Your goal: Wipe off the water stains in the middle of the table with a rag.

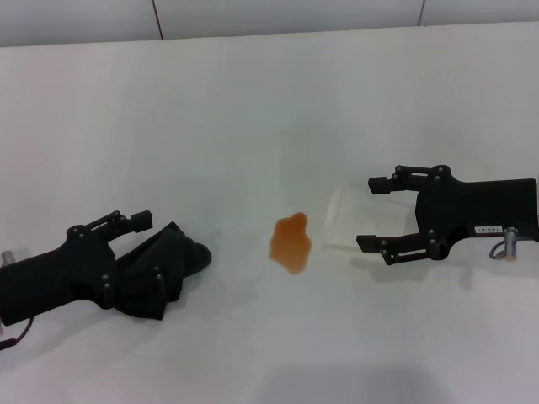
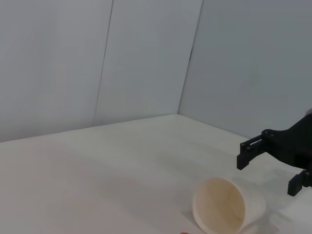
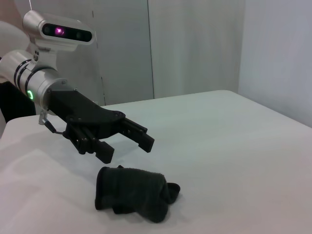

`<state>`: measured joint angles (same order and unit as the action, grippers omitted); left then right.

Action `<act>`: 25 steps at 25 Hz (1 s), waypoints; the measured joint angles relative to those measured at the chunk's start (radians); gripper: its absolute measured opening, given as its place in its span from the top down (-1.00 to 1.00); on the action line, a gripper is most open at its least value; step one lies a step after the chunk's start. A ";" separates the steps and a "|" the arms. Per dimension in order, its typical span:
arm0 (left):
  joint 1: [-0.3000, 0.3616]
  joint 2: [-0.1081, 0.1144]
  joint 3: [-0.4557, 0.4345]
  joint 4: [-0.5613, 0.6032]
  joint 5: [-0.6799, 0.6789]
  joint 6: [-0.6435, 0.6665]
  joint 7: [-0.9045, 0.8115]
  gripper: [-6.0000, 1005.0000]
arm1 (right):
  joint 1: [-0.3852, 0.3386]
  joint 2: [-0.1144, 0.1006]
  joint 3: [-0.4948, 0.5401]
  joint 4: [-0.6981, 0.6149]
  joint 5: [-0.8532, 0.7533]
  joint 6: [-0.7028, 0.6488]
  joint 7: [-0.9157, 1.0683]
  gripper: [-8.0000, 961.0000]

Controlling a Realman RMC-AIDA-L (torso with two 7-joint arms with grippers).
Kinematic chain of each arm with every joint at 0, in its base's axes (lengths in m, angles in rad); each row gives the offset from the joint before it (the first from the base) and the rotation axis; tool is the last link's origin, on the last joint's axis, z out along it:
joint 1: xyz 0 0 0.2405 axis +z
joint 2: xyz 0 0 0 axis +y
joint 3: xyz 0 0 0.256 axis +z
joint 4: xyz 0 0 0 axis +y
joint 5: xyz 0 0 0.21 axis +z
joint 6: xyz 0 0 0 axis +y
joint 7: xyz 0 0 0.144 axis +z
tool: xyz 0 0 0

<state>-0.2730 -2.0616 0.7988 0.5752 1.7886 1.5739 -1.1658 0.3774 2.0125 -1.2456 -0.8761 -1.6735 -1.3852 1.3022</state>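
1. Nearest the robot on its left side, the rag (image 1: 160, 273) lies on the counter (image 1: 253, 109) in a soft, lumpy heap — dark, matte cloth with rounded folds, bunched up and not spread flat.

2. The left gripper (image 3: 127, 142) hovers just above the rag, its fingers spread apart; the right wrist view shows a clear gap between them and the cloth, so nothing is clamped yet. It sits there, I judge, to drop down and pick the rag up.

3. Toward the middle of the counter is the stain (image 1: 290, 242) — a thin orange-amber blotch with an irregular outline, glossy against the smooth white top. It lies well apart from the rag, untouched.

4. Just beside the stain, on the robot's right, a translucent whitish cup (image 1: 337, 222) lies tipped on its side, thin-walled, its mouth facing the left wrist camera.

5. The right gripper (image 1: 379, 213) has its hard black fingers open above the cup's base end, not clamped — likely placed to steady or remove it.

6. Farthest off, plain grey wall panels close the scene.
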 joint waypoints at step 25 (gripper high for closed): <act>0.000 0.002 0.000 0.000 0.000 0.000 -0.002 -0.77 | 0.000 0.000 -0.002 0.006 0.000 0.002 0.000 -0.79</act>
<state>-0.2730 -2.0598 0.7990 0.5752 1.7885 1.5738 -1.1674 0.3774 2.0125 -1.2471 -0.8702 -1.6736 -1.3835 1.3023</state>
